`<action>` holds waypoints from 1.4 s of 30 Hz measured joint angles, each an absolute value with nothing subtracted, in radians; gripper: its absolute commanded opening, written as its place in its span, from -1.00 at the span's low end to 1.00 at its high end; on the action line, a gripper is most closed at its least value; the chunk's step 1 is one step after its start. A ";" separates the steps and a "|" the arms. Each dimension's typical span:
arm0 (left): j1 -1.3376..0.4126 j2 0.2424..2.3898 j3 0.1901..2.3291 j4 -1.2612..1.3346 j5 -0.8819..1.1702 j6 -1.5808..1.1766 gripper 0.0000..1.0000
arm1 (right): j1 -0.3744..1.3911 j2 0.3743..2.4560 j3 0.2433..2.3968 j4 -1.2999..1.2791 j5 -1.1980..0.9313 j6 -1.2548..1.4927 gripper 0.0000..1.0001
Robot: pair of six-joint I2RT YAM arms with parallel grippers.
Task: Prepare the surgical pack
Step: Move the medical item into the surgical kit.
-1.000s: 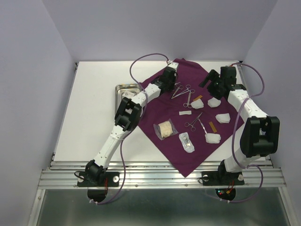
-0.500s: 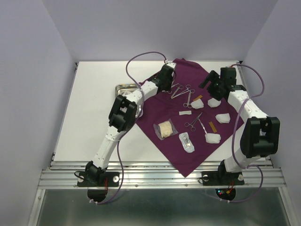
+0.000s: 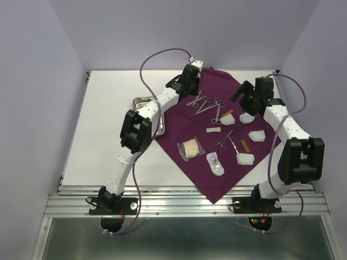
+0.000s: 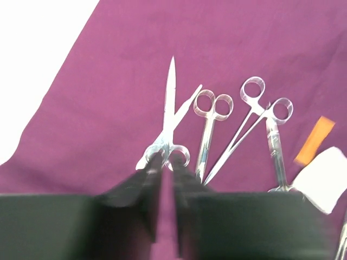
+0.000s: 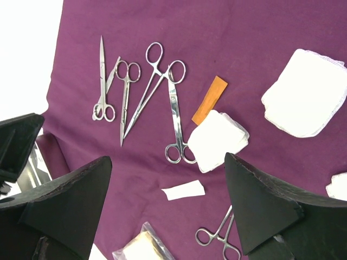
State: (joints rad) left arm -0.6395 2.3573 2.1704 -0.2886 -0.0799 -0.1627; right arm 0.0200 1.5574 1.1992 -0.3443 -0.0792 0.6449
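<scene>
The plum-purple cloth (image 3: 217, 173) lies spread as a diamond on the table. On it are steel scissors (image 4: 169, 119) and forceps (image 3: 217, 111), side by side at its far part. White gauze pads (image 3: 246, 158) and clear packets (image 3: 191, 149) lie nearer the front. My left gripper (image 4: 166, 162) hovers at the scissors' finger rings, jaws a narrow slit apart with only cloth showing between them. My right gripper (image 5: 168, 206) hangs wide open above the cloth's right side, holding nothing. The steel tray (image 3: 142, 101) sits left of the cloth, partly behind the left arm.
A second pair of forceps (image 3: 222, 142), a small white strip (image 3: 213, 130) and two orange strips (image 3: 228, 113) also lie on the cloth. Bare white table (image 3: 103, 135) spreads to the left. Lilac walls close in the back and sides.
My left gripper has drawn back toward the cloth's far corner, and the scissors it had covered now lie in the open. The right arm has not moved.
</scene>
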 measured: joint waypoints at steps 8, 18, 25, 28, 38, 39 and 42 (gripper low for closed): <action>-0.640 2.518 2.367 -0.313 -0.055 -0.146 0.31 | 0.020 1.556 1.198 -0.344 -0.079 0.647 0.79; -0.640 2.641 2.435 -0.344 -0.053 -0.144 0.09 | 0.020 1.557 1.198 -0.344 -0.080 0.648 0.79; -0.640 2.657 2.434 -0.399 -0.055 -0.146 -0.11 | 0.020 1.560 1.198 -0.344 -0.083 0.648 0.79; -0.640 2.657 2.432 -0.404 -0.058 -0.147 -0.23 | 0.020 1.562 1.198 -0.344 -0.084 0.648 0.79; -0.640 2.647 2.412 -0.400 -0.073 -0.139 -0.81 | 0.020 1.564 1.198 -0.343 -0.086 0.651 0.79; -0.640 2.641 2.407 -0.402 -0.071 -0.138 -0.82 | 0.020 1.564 1.198 -0.344 -0.086 0.651 0.79; -0.640 2.620 2.375 -0.412 -0.067 -0.136 -0.88 | 0.020 1.564 1.196 -0.344 -0.086 0.651 0.79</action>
